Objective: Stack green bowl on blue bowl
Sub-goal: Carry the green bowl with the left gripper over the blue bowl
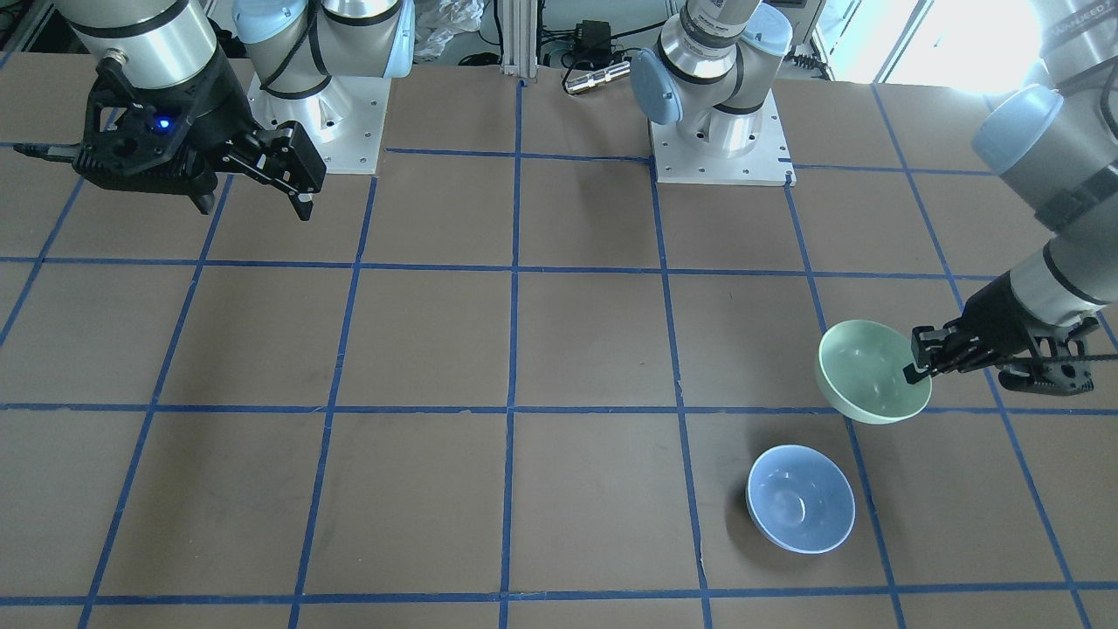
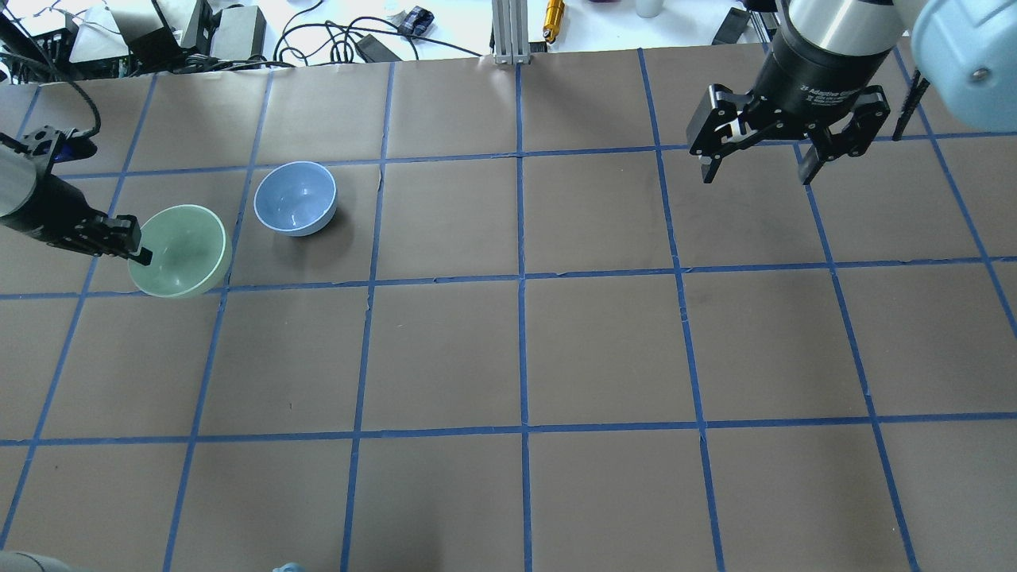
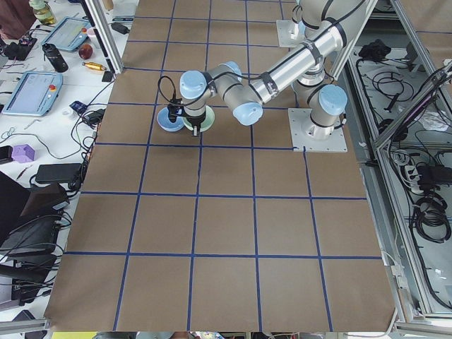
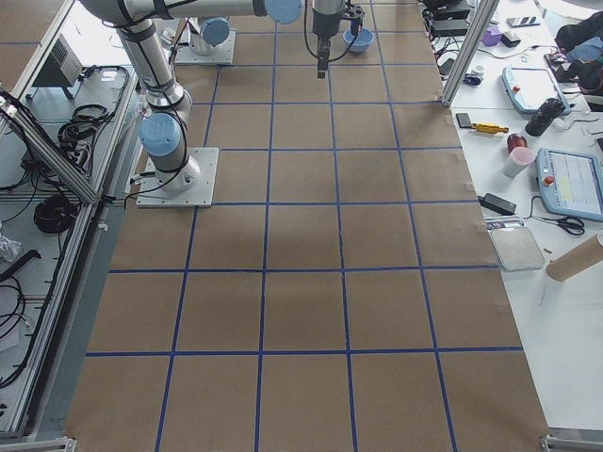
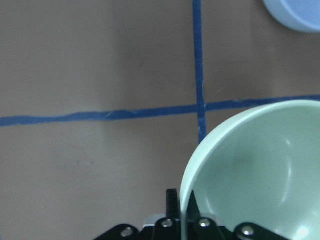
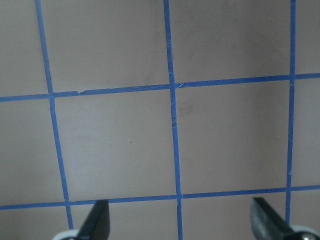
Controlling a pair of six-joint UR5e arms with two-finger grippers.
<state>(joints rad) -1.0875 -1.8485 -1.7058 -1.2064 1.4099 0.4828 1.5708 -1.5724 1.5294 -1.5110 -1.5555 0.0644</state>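
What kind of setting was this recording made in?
Most likely a robotics lab: a brown paper-covered table gridded with blue tape, silver robot arm bases bolted to it, and blue-screened teach pendants and black cables on the side benches.

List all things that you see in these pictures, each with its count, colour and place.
green bowl: 1, pale green, tilted, gripped at its rim, near the table's left far part
blue bowl: 1, pale blue, on the table beside the green bowl, not touching it
table: 1, brown top
tape: many lines, blue, a grid over the table
cables: several, black, off the table behind the robot bases
left gripper: 1, black, shut on the green bowl's rim
right gripper: 1, black, open and empty, over the table's right far part
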